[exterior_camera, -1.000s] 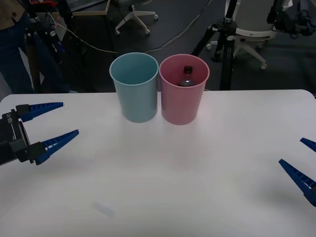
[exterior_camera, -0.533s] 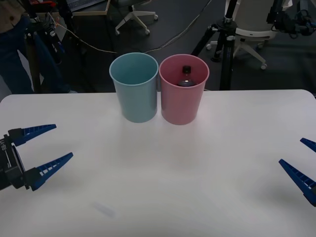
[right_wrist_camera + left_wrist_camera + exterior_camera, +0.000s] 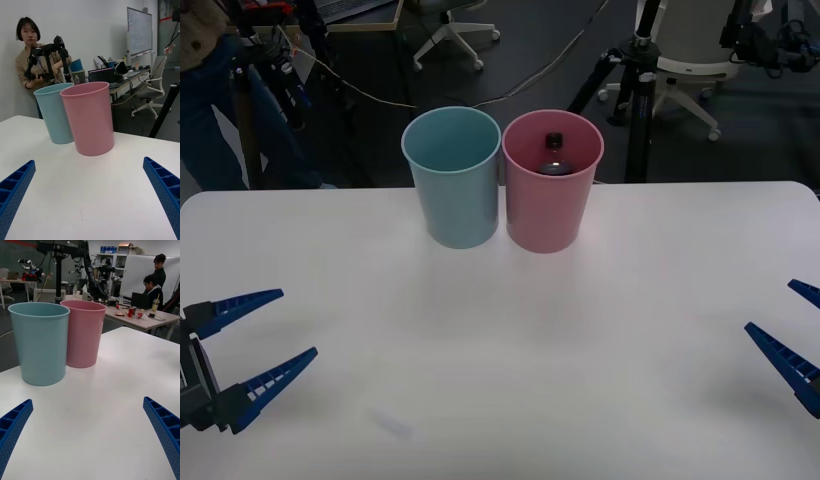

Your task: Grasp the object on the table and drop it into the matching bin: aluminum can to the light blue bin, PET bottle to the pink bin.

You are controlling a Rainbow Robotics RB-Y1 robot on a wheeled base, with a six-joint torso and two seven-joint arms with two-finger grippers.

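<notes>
The PET bottle (image 3: 554,157), clear greyish with a dark cap, stands inside the pink bin (image 3: 550,210) at the back of the white table (image 3: 510,340). The light blue bin (image 3: 453,195) touches the pink bin's left side. Both bins also appear in the right wrist view as pink bin (image 3: 90,118) and light blue bin (image 3: 56,112), and in the left wrist view as pink bin (image 3: 84,335) and light blue bin (image 3: 39,343). My left gripper (image 3: 250,345) hangs open and empty over the table's near left. My right gripper (image 3: 798,335) is open and empty at the near right edge.
Tripod legs (image 3: 630,90), office chairs (image 3: 685,70) and cables stand on the dark floor behind the table. A person (image 3: 32,71) stands beyond the bins in the right wrist view. Wide bare tabletop lies between both grippers and the bins.
My left gripper has drawn back toward the table's near left edge, staying open. The right gripper and bins have not moved, but the bottle has shifted slightly left inside the pink bin.
</notes>
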